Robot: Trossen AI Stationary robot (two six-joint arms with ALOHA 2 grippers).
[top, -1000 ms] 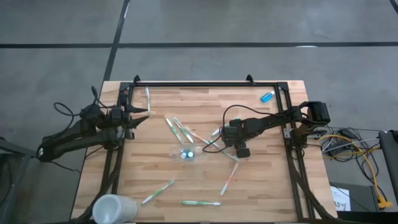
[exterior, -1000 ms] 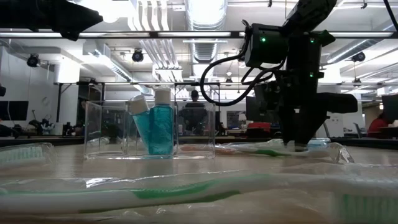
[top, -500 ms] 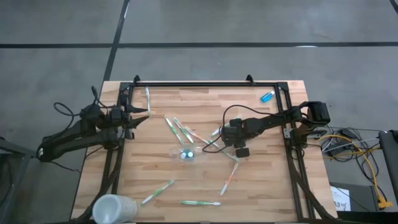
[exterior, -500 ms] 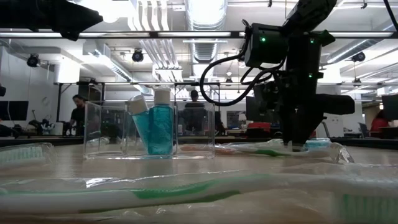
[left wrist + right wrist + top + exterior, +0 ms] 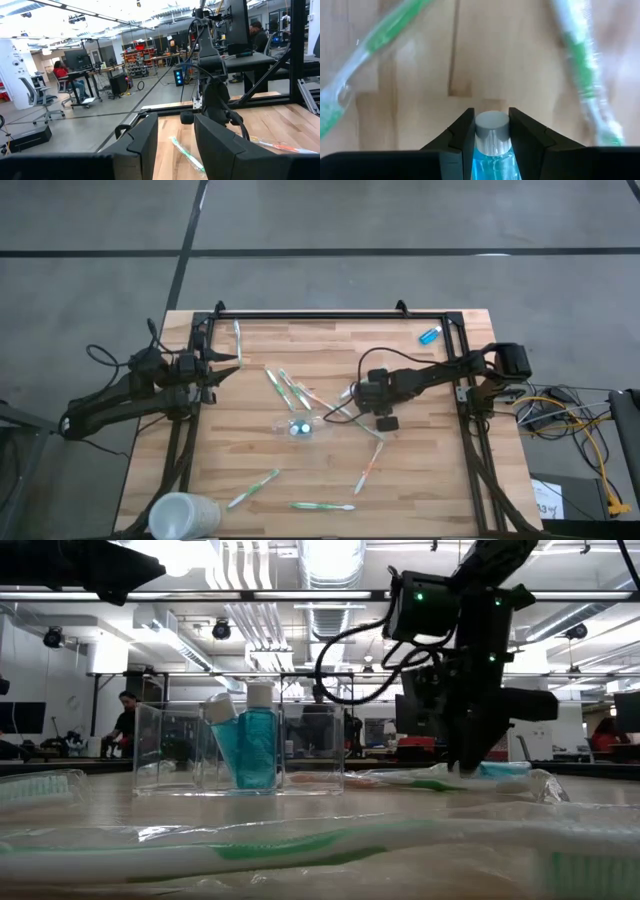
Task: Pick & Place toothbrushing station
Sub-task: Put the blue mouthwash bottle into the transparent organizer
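The toothbrushing station, a small see-through holder, stands mid-table with blue tubes upright in it. To its right, my right gripper points steeply down. It is shut on a small blue tube with a grey cap, which lies between two wrapped green toothbrushes. My left gripper waits level and open at the table's left edge, holding nothing. My right gripper has the blue tube between its two fingers, which close on either side of the grey cap and neck. The fingers come from above, slanting steeply down. In the low view a blue patch shows at table height beside the fingertips.
Wrapped toothbrushes lie scattered: several behind the holder, others toward the near edge, one at the far left. A frosted white cup stands at the near left corner and a blue tube at the far right.
My right gripper has leaned slightly toward the table's left over the blue tube. The holder and the toothbrushes have stayed where they were.
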